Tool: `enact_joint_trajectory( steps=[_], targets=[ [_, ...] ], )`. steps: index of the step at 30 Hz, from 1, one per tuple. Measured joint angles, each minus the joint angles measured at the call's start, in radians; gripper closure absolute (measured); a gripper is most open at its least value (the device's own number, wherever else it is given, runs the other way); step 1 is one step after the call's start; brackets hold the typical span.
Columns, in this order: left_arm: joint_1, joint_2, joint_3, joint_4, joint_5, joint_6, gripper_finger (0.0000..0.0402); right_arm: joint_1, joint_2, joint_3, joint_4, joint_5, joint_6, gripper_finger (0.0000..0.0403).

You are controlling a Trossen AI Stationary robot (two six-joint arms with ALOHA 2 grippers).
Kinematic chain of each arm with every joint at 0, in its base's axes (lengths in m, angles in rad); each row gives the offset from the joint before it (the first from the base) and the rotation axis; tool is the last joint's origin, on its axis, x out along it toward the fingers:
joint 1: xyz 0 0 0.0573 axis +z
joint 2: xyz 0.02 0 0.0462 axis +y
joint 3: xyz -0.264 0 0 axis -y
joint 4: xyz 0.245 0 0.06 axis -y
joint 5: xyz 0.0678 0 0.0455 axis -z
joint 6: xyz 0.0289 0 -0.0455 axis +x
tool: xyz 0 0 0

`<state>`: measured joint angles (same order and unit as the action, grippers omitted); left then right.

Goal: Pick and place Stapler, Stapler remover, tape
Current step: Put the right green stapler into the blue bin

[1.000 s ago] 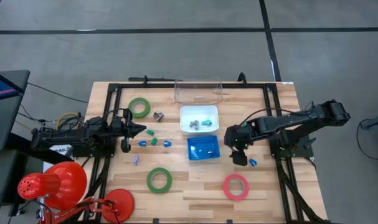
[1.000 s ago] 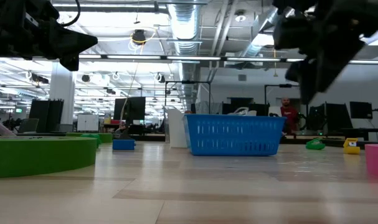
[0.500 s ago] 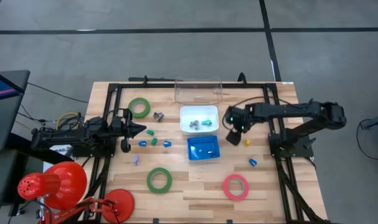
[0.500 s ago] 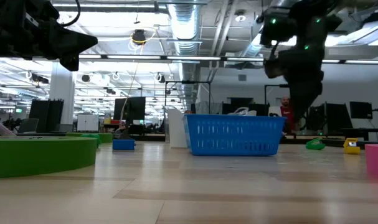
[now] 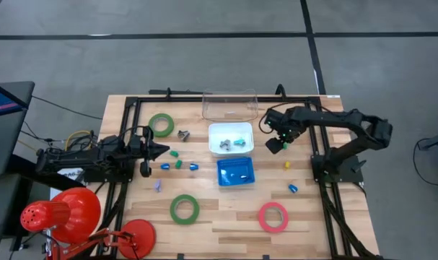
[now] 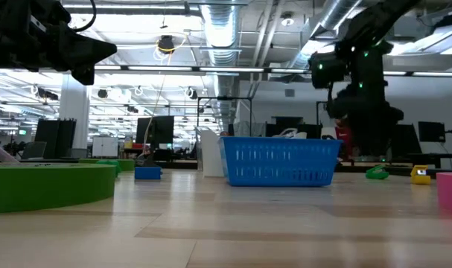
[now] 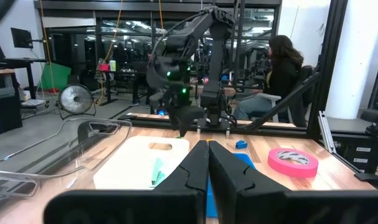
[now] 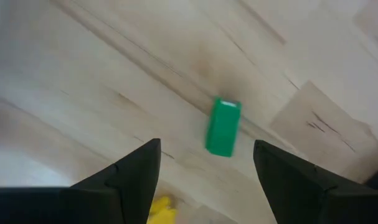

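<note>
Currently the right gripper (image 5: 277, 145) is held spread and empty just right of the white tray (image 5: 231, 128). A small green piece (image 8: 223, 127) lies beneath it (flat on the wood). The pink-red tape (image 5: 273, 217), an open ring, is seen well off at six o'clock. The left gripper (image 5: 161, 150) is pressed together.

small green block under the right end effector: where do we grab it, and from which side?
Grip the green block across its narrow width, on its two long side faces, coming straight down from above. It lies flat on the wooden table with nothing touching it. The right end effector hangs open over it and looks roughly lined up for that.
</note>
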<state>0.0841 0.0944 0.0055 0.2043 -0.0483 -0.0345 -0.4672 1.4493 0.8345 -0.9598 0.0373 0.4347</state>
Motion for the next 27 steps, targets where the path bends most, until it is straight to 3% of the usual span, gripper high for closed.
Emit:
enact_joint_trajectory(
  steps=[12, 27],
  targets=[
    [0.0, 0.0, 0.0, 0.0, 0.0, 0.0, 0.0398, -0.057, 0.149, 0.0, 0.007, 0.043, -0.078, 0.0188],
    [0.0, 0.0, 0.0, 0.002, 0.0, 0.0, 0.0398, -0.058, 0.174, 0.0, 0.026, 0.039, -0.105, 0.0295]
  ],
)
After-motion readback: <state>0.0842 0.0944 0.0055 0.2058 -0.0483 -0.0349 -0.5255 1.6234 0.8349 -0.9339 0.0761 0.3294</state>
